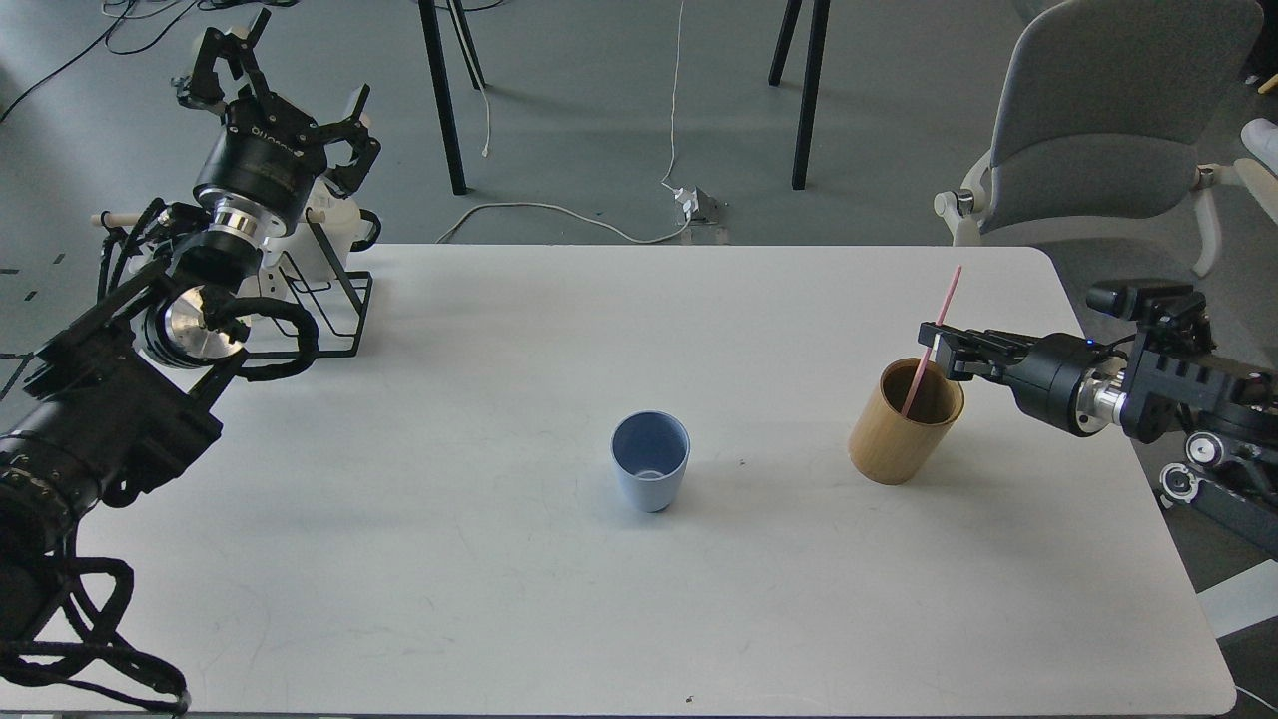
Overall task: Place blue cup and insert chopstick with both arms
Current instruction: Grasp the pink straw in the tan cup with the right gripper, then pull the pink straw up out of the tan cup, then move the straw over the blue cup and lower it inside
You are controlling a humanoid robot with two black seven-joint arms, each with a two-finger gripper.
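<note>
Blue cup [650, 473] stands upright mid-table; right gripper [937, 350] has its fingers at the pink chopstick [933, 340] in the bamboo cylinder [905, 422], next lifting it across; left gripper [262, 75] raised, fingers spread.

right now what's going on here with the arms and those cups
The right gripper has its fingers at the pink chopstick, which stands leaning in the bamboo cylinder on the right side of the white table; whether they are clamped on it cannot be told. The blue cup stands upright and empty near the middle of the table, untouched. The left gripper is raised at the far left above the black wire rack, open and holding nothing.
</note>
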